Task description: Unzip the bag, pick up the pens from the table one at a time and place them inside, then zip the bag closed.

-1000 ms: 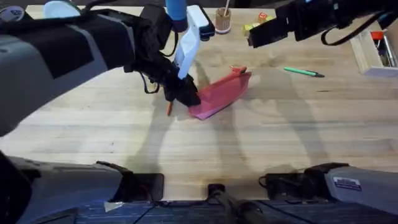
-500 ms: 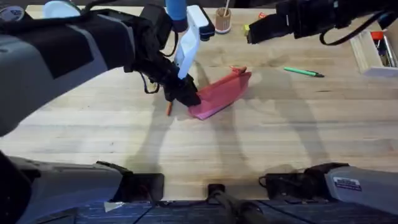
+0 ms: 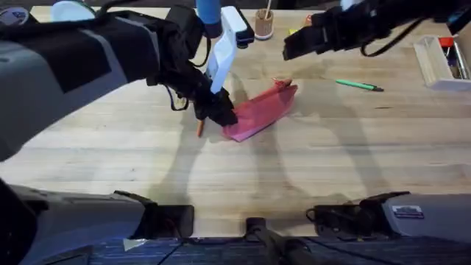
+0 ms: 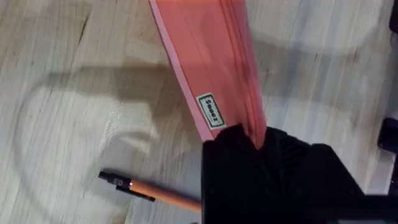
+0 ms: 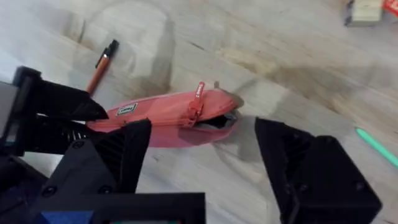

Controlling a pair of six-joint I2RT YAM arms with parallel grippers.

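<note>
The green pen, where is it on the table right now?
In the overhead view the green pen lies on the table's right side, apart from the bag, between it and the clear box.

- A clear plastic box point(image 3: 440, 65) sits at the far right edge, holding red-tipped markers point(image 3: 450, 51).
- A small brown cup point(image 3: 263, 25) stands at the far edge near the middle, with a thin stick rising out of it.
- A small yellow object point(image 3: 294, 33), possibly a block, lies just beside it.
- A pale blue round lid-like item point(image 3: 72, 10) rests at the far left corner.
</note>
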